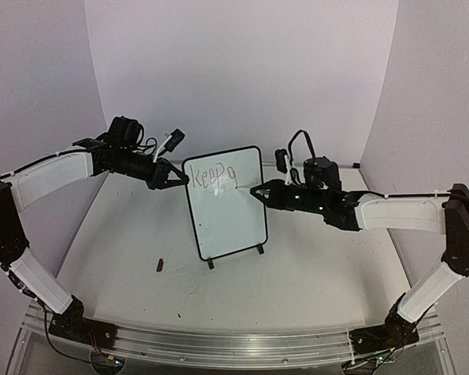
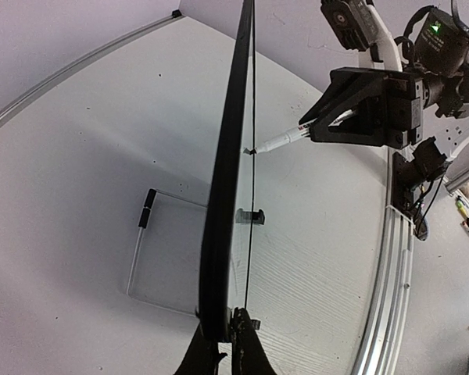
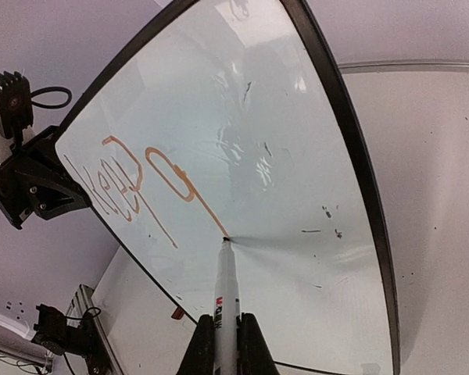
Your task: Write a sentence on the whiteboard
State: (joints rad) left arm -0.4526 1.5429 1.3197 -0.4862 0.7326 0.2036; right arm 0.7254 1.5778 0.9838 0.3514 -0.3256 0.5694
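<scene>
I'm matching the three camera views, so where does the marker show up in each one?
Top external: marker at centre, tip on the whiteboard.
Left wrist: marker right of centre, meeting the edge-on board.
Right wrist: marker bottom centre, pointing up.
Shared landmark: the whiteboard's black frame.

The whiteboard [image 1: 228, 215] is white with a thin black frame. The writing [image 3: 137, 183] on it is orange-brown. The marker [image 3: 227, 293] is white. The counter [image 1: 313, 281] is white.
</scene>
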